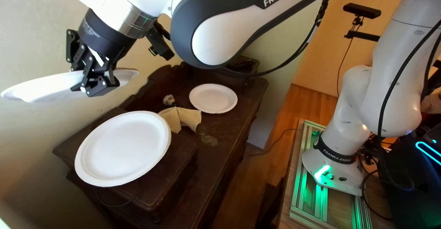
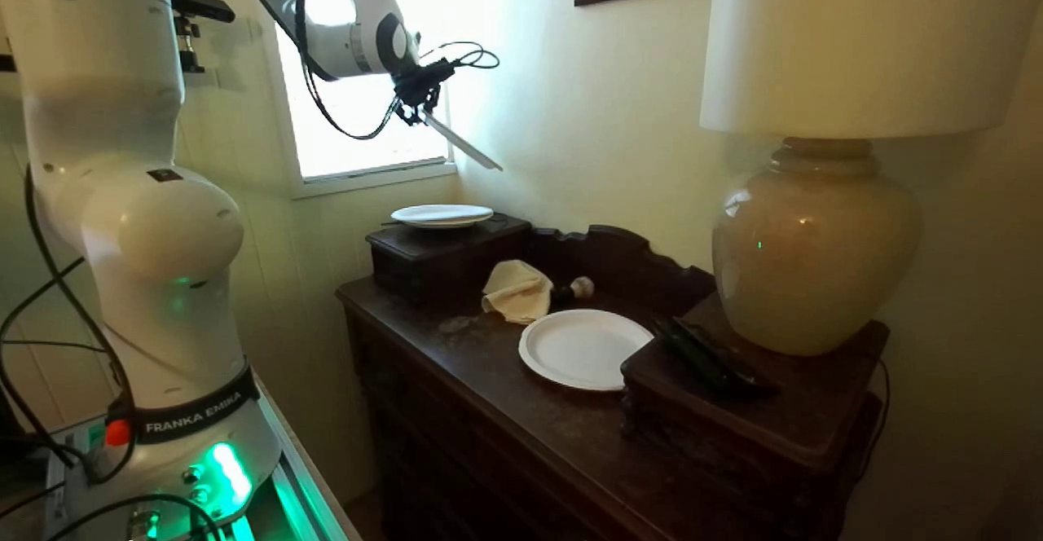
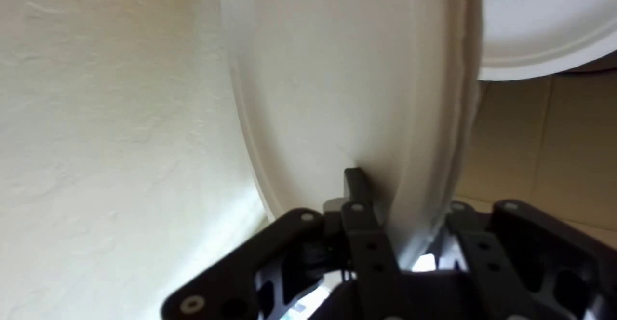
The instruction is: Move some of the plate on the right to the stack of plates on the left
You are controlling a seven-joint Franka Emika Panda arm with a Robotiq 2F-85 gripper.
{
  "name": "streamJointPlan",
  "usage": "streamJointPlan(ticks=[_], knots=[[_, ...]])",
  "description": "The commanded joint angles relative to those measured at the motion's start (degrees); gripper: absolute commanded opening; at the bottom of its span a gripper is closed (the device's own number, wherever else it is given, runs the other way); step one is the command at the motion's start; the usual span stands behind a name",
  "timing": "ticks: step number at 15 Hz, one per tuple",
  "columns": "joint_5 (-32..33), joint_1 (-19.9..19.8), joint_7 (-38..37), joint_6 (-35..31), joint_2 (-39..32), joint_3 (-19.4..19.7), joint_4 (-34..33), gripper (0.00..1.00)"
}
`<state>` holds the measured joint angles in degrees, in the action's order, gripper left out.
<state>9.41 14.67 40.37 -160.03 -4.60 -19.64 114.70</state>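
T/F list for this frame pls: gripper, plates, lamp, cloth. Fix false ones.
1. The gripper holds a tilted plate by its edge. True.
2. The stack of plates sits on a raised end of the dresser. True.
3. The tilted plate lies on that stack. False: it is in the air, apart from the stack.
4. The lamp shares that raised end. False: the lamp stands on the opposite raised end.
5. A cloth lies between the raised end and the lower plate. True.

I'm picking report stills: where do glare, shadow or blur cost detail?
In an exterior view, the window is blown white, the dresser front in shadow; in both exterior views, green light glares on the robot base; in the wrist view, the held plate looks blurred.
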Motion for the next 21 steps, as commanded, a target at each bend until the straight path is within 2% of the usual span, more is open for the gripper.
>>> streamJointPlan(ticks=[1, 3, 7, 12, 13, 14, 15, 17, 19, 20, 21], knots=[[-2.62, 0.68, 3.17, 5.54, 2.88, -2.02, 1.49, 0.04], [-2.67, 0.92, 2.71, 7.95, 4.32, -2.83, 2.85, 0.04], [3.64, 2.44, -2.83, 12.54, 6.06, -1.06, 5.45, 0.04], [15.69, 2.54, -14.09, 8.23, 3.98, -0.12, 7.94, 0.04], [15.96, 2.66, -16.18, 5.58, 3.05, -0.13, 7.92, 0.04], [14.0, 2.96, -18.3, 0.11, 2.39, -0.39, 8.33, 0.04], [13.33, 2.67, -14.25, 5.92, 2.93, -0.16, 7.37, 0.14], [13.21, 2.98, -16.3, 1.78, 2.11, -0.23, 7.86, 0.14], [13.16, 3.12, -16.88, 1.21, 1.87, -0.26, 7.87, 0.14], [13.16, 3.12, -16.98, 1.14, 1.87, -0.25, 7.87, 0.04], [12.63, 3.32, -15.61, 0.98, 0.67, -0.59, 6.91, 0.04]])
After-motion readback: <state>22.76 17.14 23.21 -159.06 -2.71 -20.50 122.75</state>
